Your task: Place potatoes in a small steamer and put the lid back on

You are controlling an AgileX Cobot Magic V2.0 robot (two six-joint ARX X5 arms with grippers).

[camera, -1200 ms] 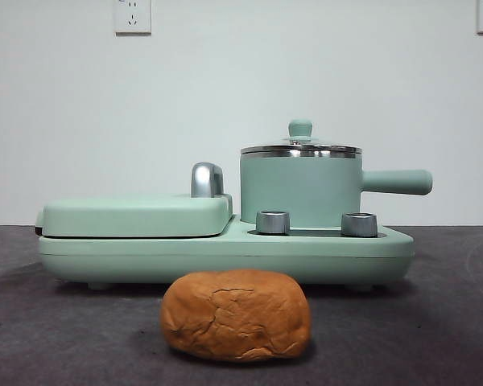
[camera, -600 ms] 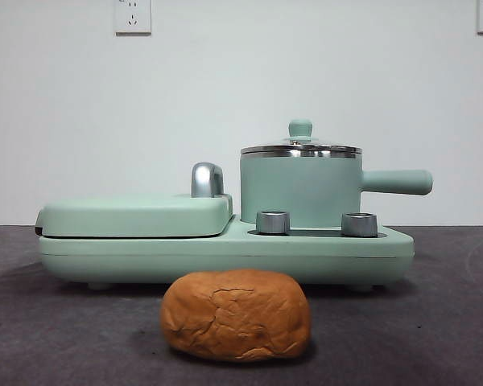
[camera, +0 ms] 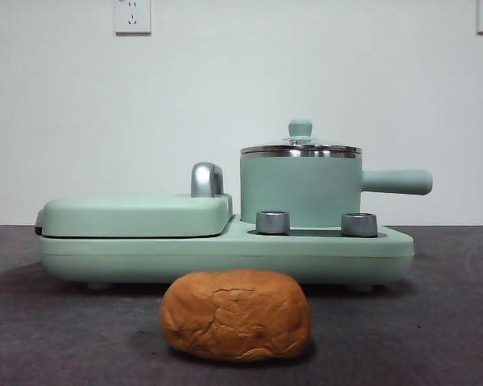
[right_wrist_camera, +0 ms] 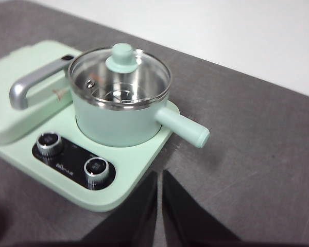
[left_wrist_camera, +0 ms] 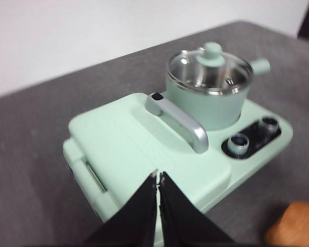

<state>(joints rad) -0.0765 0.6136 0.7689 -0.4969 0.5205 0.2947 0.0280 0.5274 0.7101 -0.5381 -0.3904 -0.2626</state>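
Mint-green enamel covers the small steamer (camera: 300,191), seen level from the front. It sits on the right half of a breakfast-maker base (camera: 225,253), its straight handle pointing right. The glass lid (camera: 300,148) rests on its rim, so the pot must be uncovered before anything goes in. The potato (camera: 236,314), an orange-brown crusty lump, lies alone on the dark tabletop (camera: 435,322), near the viewer and apart from the base. No arm shows in this view.

From the left wrist, the left end effector (left_wrist_camera: 158,177) hangs above the flat griddle cover (left_wrist_camera: 129,149), jaws pressed together and empty. This view looks through the lid into the bare steel interior, which the front view hides. The potato shows only as an orange edge at a corner.

From the right wrist, the right end effector (right_wrist_camera: 159,177) hovers over the tabletop beside the base's corner, short of the steamer handle, jaws closed on nothing. Two control knobs (right_wrist_camera: 72,157) appear from above; the potato is out of view.
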